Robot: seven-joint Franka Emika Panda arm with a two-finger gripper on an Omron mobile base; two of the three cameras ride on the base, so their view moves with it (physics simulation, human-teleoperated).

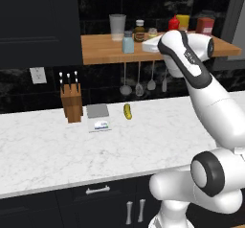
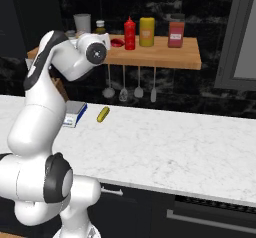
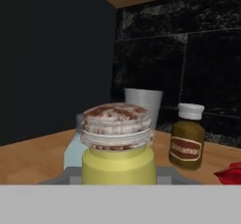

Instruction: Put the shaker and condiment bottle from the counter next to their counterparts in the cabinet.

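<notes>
**Shaker held up at the shelf, red bottle already among the jars**

One counter (image 1: pixel 43 150) of white marble spans the lower scene; one cabinet (image 2: pixel 165 57) shelf board of light wood runs above it against the black wall; one white arm reaches up to the shelf's left part.

On the shelf stand, counted: one grey tumbler (image 1: pixel 117 27); one wide yellow bottle (image 2: pixel 146 31); one red boxy jar (image 2: pixel 176 34); one condiment bottle (image 2: pixel 129 33), upright and just beside the yellow bottle; one pale blue shaker (image 1: pixel 128 42); one small brown jar (image 3: pixel 187 143) with a white cap.

On the counter: one wooden knife block (image 1: pixel 71 102) holding knives; one grey scale (image 1: pixel 98 117) beside it; one yellow banana (image 1: pixel 128 111) near the scale; four utensils (image 2: pixel 123 93) hang under the shelf.

The gripper (image 3: pixel 117 180) is clenched on the shaker (image 3: pixel 117 145), olive-yellow with a speckled tan top, upright close above the shelf board; the blue shaker shows just behind its left side, the tumbler and brown jar further back.
</notes>
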